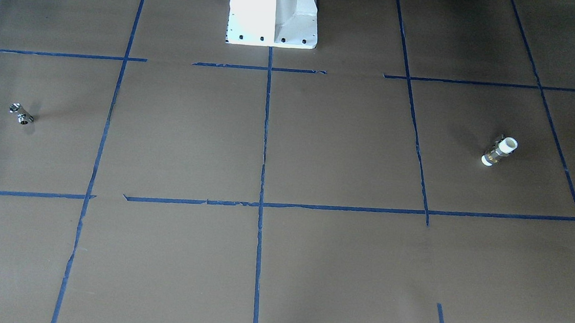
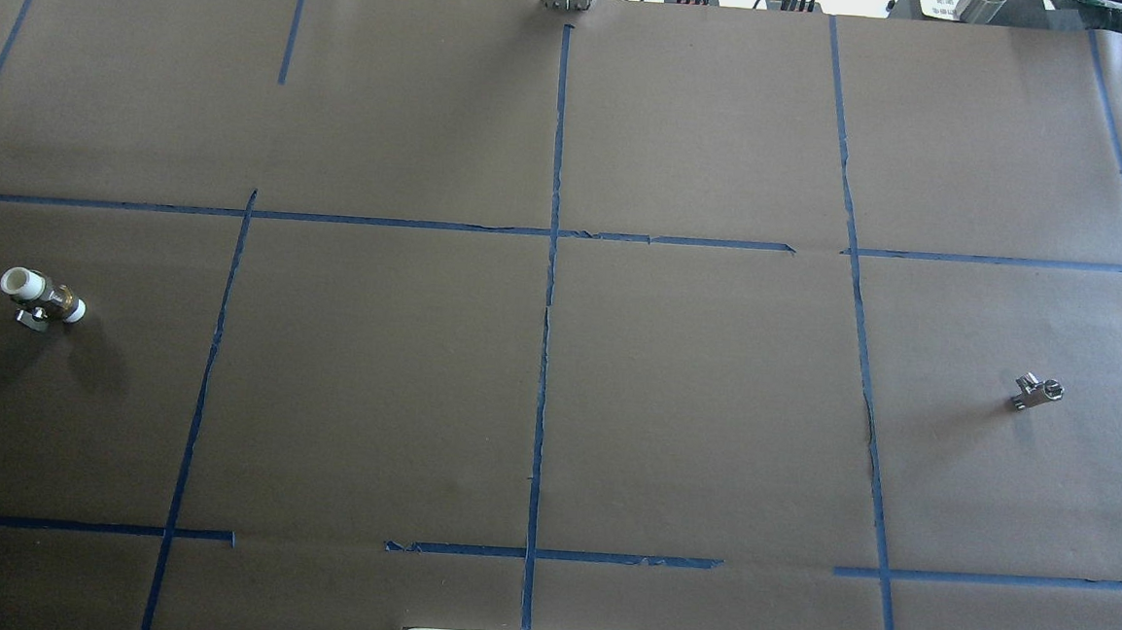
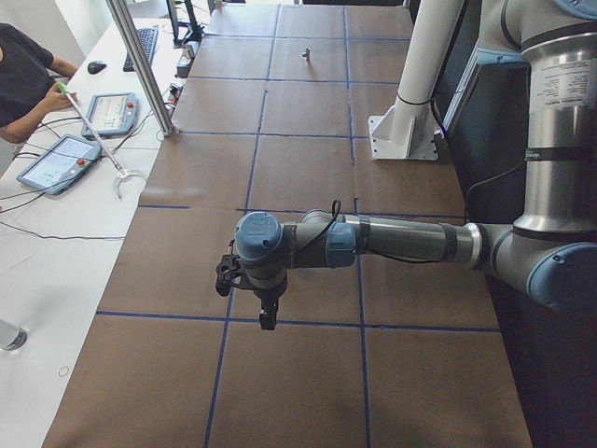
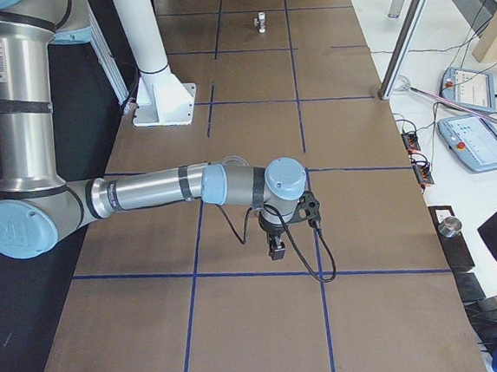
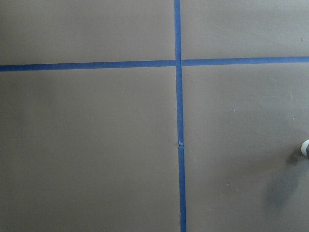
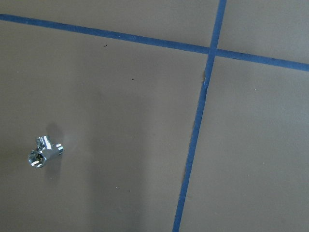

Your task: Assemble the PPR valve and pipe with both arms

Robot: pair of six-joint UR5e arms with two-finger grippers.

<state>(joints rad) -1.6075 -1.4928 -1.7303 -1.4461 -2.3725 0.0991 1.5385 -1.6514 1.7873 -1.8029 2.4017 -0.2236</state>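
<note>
The PPR valve point(image 1: 498, 151), white ends and brass middle, lies on the brown table on my left side. It also shows in the overhead view point(image 2: 43, 296) and far off in the exterior right view point(image 4: 262, 19). The chrome T-shaped pipe point(image 1: 21, 114) lies on my right side, and also shows in the overhead view point(image 2: 1038, 391) and the right wrist view point(image 6: 44, 152). My left gripper point(image 3: 268, 317) and right gripper point(image 4: 277, 251) point down above the table and show only in the side views. I cannot tell whether they are open or shut.
The white pedestal base point(image 1: 273, 11) stands at the table's middle edge on my side. Blue tape lines point(image 2: 544, 353) grid the brown paper. A metal pole point(image 3: 142, 65), teach pendants point(image 3: 56, 163) and an operator point(image 3: 23, 75) are at a side bench.
</note>
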